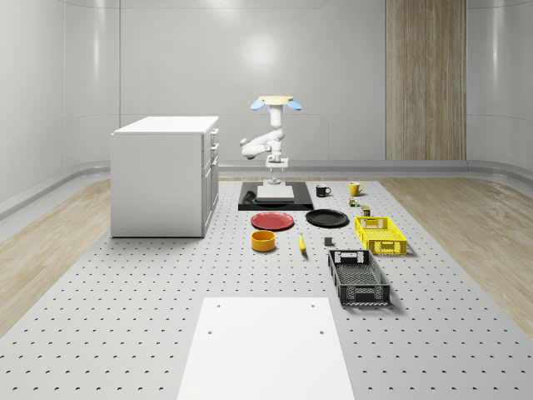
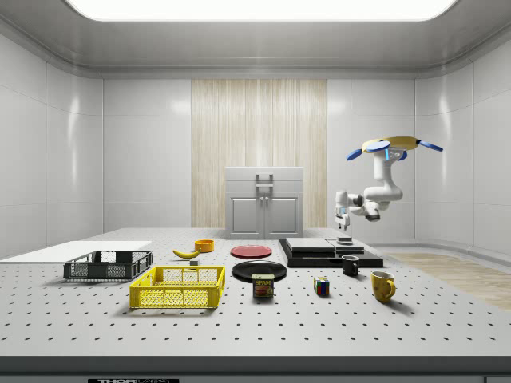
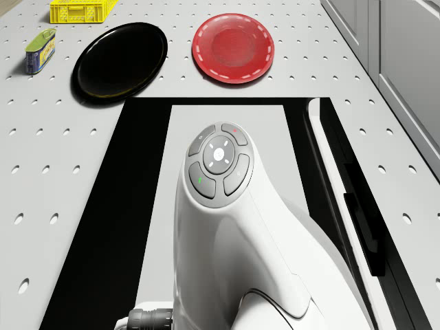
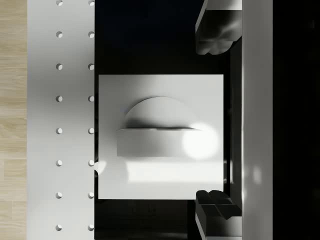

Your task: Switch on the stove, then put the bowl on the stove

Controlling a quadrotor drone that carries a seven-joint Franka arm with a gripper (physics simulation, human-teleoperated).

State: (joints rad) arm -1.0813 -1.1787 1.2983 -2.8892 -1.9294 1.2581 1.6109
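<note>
Whole-scene view, left to right: white cabinet (image 1: 165,175) stands on the grey perforated worktop (image 1: 125,317) toward its far left part. Next is the stove (image 1: 276,197), a black slab with a pale plate on top, at the far middle of the worktop. Drone (image 1: 277,103) hovers over the stove's far side, arm hanging down, jaws (image 1: 276,173) just above the stove's plate. In the wrist view the two fingers (image 4: 215,30) sit well apart, so the jaws are wide open and hold nothing.

In front of the stove: red plate (image 1: 273,221), then black plate (image 1: 326,218) beside it. The bowl (image 1: 264,241), orange, sits on the worktop nearer than the red plate, apart from the stove. Banana (image 1: 301,243) just right of the bowl. Further right: black mug (image 1: 322,191), yellow mug (image 1: 355,188), yellow crate (image 1: 380,234), black crate (image 1: 358,277) closer to the near edge. White sheet (image 1: 266,348) lies at the near edge, centre.

Room: pale glossy wall panels, one wood-panelled strip on the far wall, wood flooring around the worktop.
</note>
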